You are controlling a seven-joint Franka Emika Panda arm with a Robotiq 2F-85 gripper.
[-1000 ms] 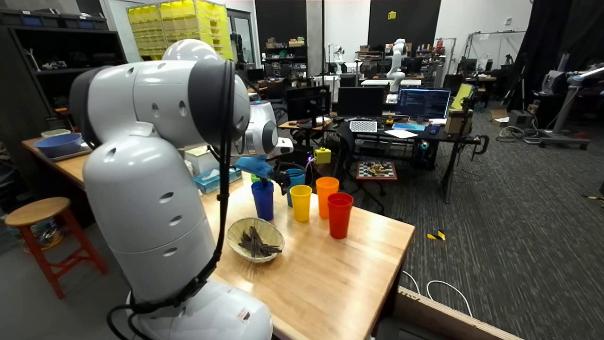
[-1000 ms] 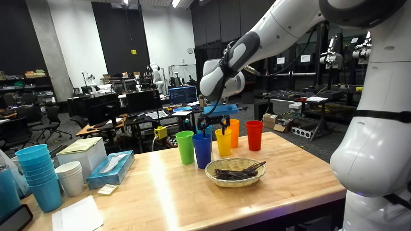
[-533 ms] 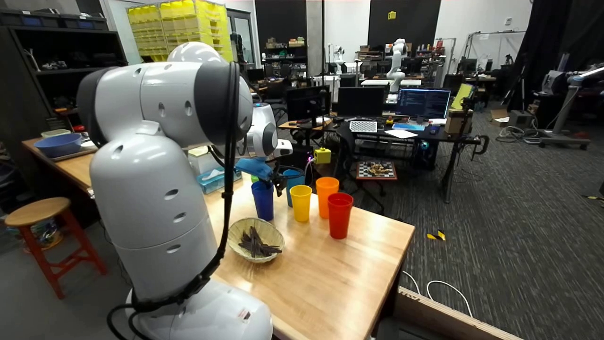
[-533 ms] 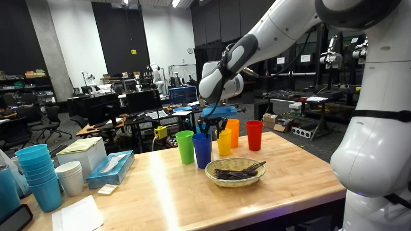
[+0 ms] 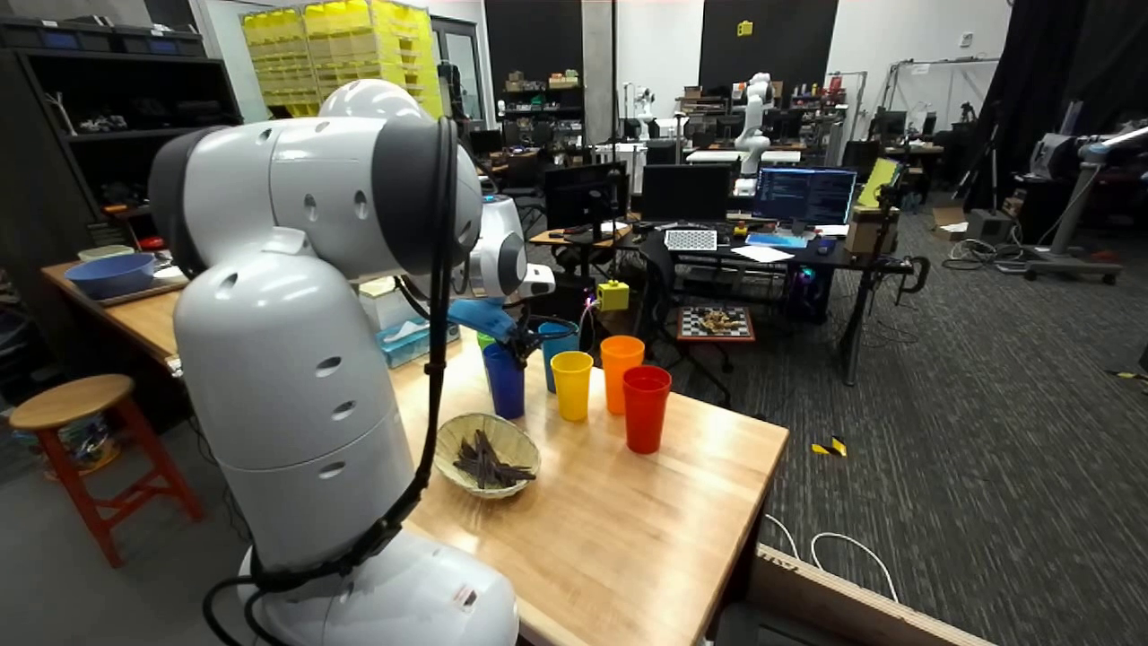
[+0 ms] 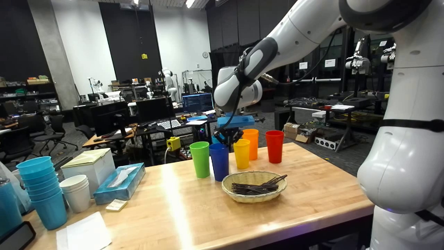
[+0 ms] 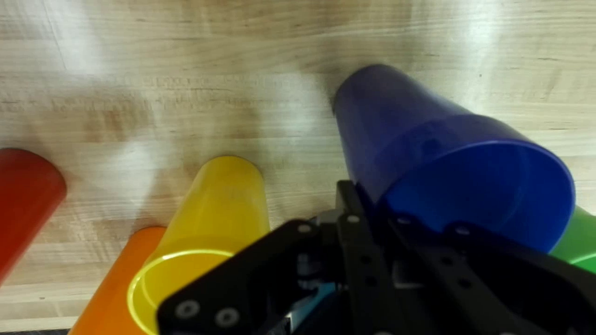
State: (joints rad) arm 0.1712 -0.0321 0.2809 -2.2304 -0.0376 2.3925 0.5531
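Gripper [image 7: 368,204] now tight on blue cup [image 7: 433,128]

In an exterior view the camera stands close by the robot arm [image 5: 287,377], which looms left of the dark-blue tumbler [image 5: 507,386], and looks down across the bench [image 5: 610,538]. In an exterior view nearer the tumbler and at a shallower angle, the arm rises to its right and a tissue box [image 6: 119,184] lies to its left. Both exterior views face the tumbler, the woven basket [image 6: 254,198] on its near side, and share the monitors [image 5: 805,196] well beyond it. The wrist view, nearest of all, looks steeply down past the claw [image 7: 370,209] at the tumbler's mouth, sharing the yellow tumbler [image 7: 223,204] near it with both exterior views.
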